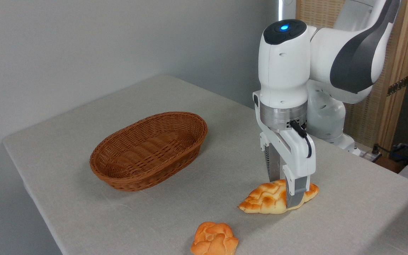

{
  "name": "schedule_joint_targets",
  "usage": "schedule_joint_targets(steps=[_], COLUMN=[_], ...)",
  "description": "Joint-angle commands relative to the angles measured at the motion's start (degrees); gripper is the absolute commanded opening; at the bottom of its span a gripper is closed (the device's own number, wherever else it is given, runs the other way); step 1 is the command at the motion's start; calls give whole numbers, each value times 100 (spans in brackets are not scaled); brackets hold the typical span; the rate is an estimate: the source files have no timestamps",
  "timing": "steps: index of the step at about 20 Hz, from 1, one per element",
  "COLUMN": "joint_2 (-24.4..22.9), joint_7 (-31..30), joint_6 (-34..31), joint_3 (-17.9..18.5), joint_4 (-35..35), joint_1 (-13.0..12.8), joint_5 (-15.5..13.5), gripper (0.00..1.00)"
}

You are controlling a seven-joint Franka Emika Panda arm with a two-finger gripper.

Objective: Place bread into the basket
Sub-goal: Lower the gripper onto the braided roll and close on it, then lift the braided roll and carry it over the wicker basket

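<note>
Straddling the right-hand part of the pale yellow, pointed-oval braided loaf with golden-brown toasted bumps (266,200), the white two-finger gripper (284,189) stands upright with its tips down at the level of the cloth. One grey-padded finger (295,191) covers the near flank of the loaf, the other drops behind it, and the bread fills the gap between them. The fingers sit at the loaf's sides, but the gripper is fully open, not pinched onto it, while the loaf rests flat on the light grey cloth-covered table (83,219).

The loaf lies toward the front right of the table, its pointed ends running left to right. The reddish-brown oval woven wicker basket (147,173) stands well apart from it, to the left and farther back, upright on its base, with only its woven floor showing inside. A smaller round knotted orange bun (214,240) sits near the front edge, just in front and left of the loaf, not touching it.

The white and grey robot arm (345,53) bends in from the upper right, and a blue light (284,26) glows on top of its wrist housing. No brand, label or readable writing shows on the arm, the basket or the table.
</note>
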Motion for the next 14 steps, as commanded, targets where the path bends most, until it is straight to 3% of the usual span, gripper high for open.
schedule_joint_targets(steps=[1,14], joint_2=[-13,31], joint_7=[24,24], joint_6=[160,142], joint_3=[108,126], joint_4=[-42,-16], joint_1=[-182,-191], joint_5=[50,50], gripper=[42,42])
